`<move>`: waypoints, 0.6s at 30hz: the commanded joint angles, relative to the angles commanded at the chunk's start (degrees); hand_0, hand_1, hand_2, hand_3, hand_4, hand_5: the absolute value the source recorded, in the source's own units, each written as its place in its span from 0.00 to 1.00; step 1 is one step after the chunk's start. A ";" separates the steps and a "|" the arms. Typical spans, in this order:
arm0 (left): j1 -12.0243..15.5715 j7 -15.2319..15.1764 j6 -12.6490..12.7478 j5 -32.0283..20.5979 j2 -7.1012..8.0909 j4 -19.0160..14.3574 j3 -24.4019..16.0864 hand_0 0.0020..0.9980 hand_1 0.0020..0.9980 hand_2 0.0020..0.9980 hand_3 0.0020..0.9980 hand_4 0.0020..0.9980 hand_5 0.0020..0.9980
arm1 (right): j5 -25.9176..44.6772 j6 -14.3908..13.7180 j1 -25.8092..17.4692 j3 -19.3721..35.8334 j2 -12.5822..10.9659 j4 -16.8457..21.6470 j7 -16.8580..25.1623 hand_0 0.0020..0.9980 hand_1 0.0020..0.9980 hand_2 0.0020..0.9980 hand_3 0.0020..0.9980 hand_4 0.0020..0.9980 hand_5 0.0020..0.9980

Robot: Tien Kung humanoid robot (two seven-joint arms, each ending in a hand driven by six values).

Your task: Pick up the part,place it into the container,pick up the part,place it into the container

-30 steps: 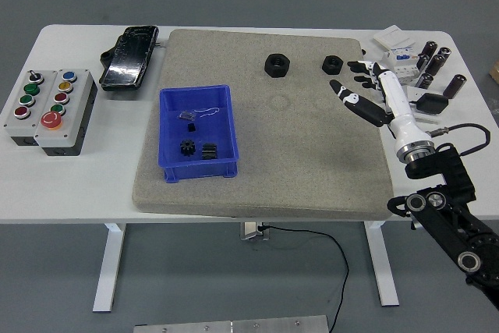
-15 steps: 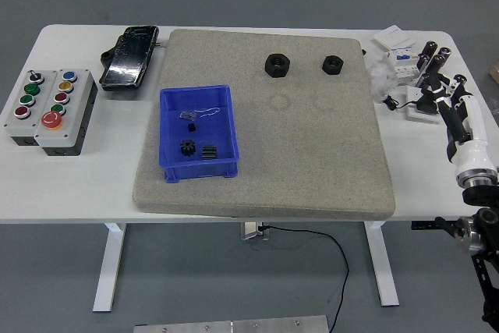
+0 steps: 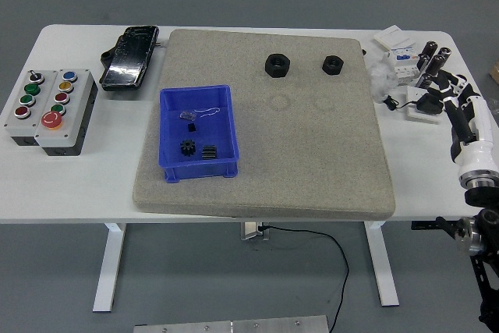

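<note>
Two black hex nuts lie on the grey felt mat (image 3: 312,154) at its far side: a larger nut (image 3: 277,65) and a smaller nut (image 3: 332,65) to its right. The blue container (image 3: 198,132) stands on the mat's left half with several small black parts inside. My right hand (image 3: 454,101), white with black fingers, hovers at the table's right edge, well clear of both nuts. Its fingers are relaxed and hold nothing. My left arm is out of view.
A box with coloured buttons (image 3: 47,104) sits at the far left, and a black device (image 3: 129,56) behind it. A cluster of black cylinders and white components (image 3: 413,68) crowds the back right corner, just under my right hand.
My right hand has pulled back from beside the smaller nut to the table's right edge, empty. The nuts and the container have not moved.
</note>
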 joint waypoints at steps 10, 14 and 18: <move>0.31 -0.28 0.30 -1.45 -0.58 0.00 0.69 0.66 0.62 0.58 0.61 0.72 0.37 | -4.57 1.17 0.83 1.49 -0.40 0.95 -2.09 0.74 0.72 0.76 0.73 0.95 0.72; 0.71 -0.33 0.50 -2.59 -1.34 0.00 1.17 0.66 0.62 0.58 0.61 0.72 0.36 | -6.61 1.42 1.46 2.46 -0.77 1.92 -2.95 0.75 0.73 0.76 0.73 0.95 0.72; 0.80 -0.42 0.72 -3.44 -1.84 0.00 1.40 0.66 0.62 0.58 0.61 0.72 0.36 | -6.44 1.34 1.42 3.85 -1.12 2.37 -2.87 0.75 0.73 0.76 0.73 0.95 0.73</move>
